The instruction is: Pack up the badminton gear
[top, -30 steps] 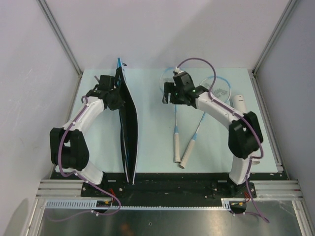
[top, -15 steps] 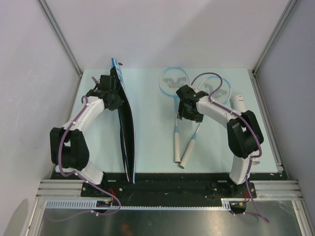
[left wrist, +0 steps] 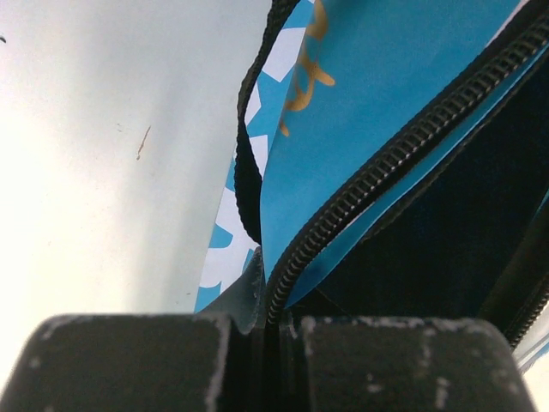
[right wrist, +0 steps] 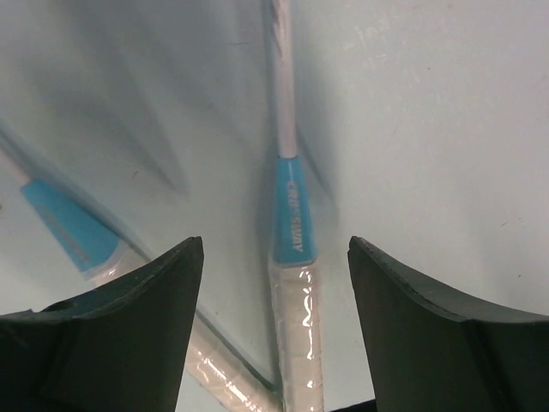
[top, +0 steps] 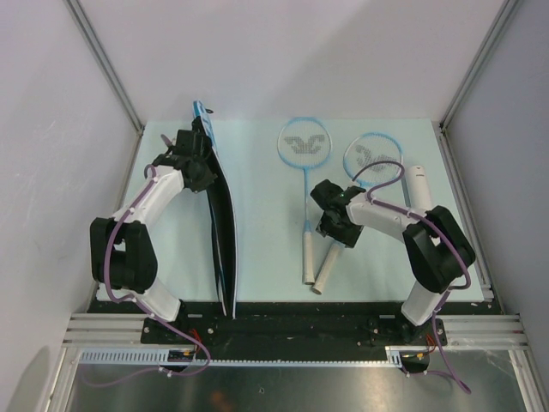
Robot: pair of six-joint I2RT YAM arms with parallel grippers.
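I've got my right fingers hovering wide over one racket, its handle running 12-to-6 on the counter between them, while my left fingers pinch the bag zipper edge.

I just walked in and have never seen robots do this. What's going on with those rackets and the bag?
The left gripper is pinched shut on the zipper edge of the blue racket bag, holding it up on its side. The right gripper hangs open over the white handle of one of the two light-blue-framed rackets, not gripping it. Both rackets and a long white tube lie unpacked on the pale table.
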